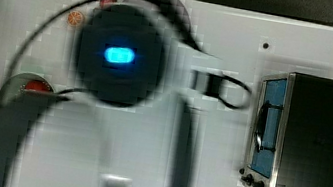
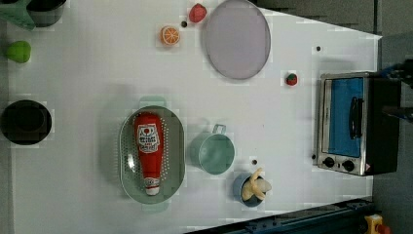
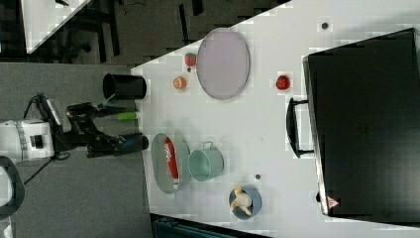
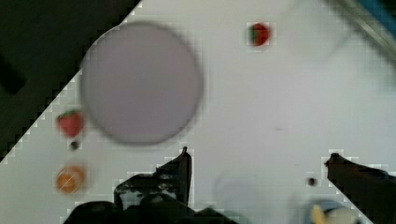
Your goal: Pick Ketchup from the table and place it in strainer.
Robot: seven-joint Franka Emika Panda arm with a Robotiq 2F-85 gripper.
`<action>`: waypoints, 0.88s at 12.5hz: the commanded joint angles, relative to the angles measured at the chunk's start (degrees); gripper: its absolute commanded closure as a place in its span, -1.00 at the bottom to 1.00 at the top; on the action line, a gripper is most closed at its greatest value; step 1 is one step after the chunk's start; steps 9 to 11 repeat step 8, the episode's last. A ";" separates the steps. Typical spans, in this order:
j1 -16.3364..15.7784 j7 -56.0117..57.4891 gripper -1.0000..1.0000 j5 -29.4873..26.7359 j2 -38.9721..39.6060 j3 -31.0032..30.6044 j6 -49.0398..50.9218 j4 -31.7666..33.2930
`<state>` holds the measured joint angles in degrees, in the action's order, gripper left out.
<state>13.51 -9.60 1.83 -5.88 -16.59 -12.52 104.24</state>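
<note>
The bottle (image 2: 148, 151) lies lengthwise in the basket (image 2: 127, 168) on the table (image 2: 87, 87). In the left view, a cup (image 2: 213, 152) stands just right of the basket, a plate (image 2: 237, 39) lies above and to its right, and an oven (image 2: 347, 123) sits far right.

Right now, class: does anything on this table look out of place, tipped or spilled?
Nothing looks spilled or damaged. The ketchup bottle lies on its side, lengthwise inside the strainer, rather than upright. The teal cup beside it stands upright.
</note>
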 commanded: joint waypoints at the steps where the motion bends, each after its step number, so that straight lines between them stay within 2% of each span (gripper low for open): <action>1: 0.24 -1.55 -1.00 -1.50 0.09 2.64 8.19 -2.87; 4: 0.25 2.20 -1.00 -1.49 0.08 3.59 10.01 -3.97; 11: 0.31 2.50 -1.00 -1.49 0.42 4.84 10.01 -3.96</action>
